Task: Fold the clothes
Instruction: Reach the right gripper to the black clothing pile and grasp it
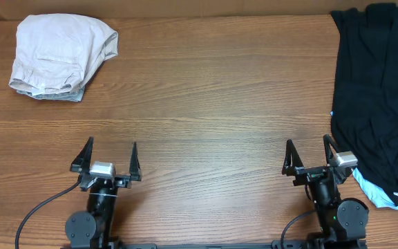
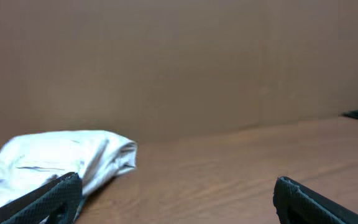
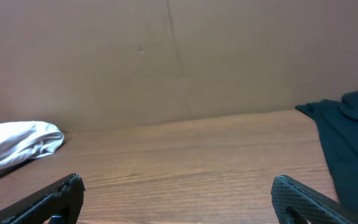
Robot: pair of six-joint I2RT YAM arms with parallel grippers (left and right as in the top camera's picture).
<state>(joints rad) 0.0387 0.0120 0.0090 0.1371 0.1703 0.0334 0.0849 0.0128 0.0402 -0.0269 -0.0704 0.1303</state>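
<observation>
A folded pale beige garment (image 1: 62, 55) lies at the far left of the table; it also shows in the left wrist view (image 2: 55, 165) and the right wrist view (image 3: 17, 149). A heap of black clothes (image 1: 378, 97) lies along the right edge, with a light-blue garment (image 1: 382, 197) showing under its near end; the black heap also shows in the right wrist view (image 3: 353, 143). My left gripper (image 1: 110, 149) is open and empty near the front edge, far from the beige garment. My right gripper (image 1: 308, 146) is open and empty, just left of the black heap.
The wooden table (image 1: 213, 104) runs between the two piles. A brown wall (image 3: 166, 56) stands behind the table's far edge. Black cables trail from the grippers at the front edge.
</observation>
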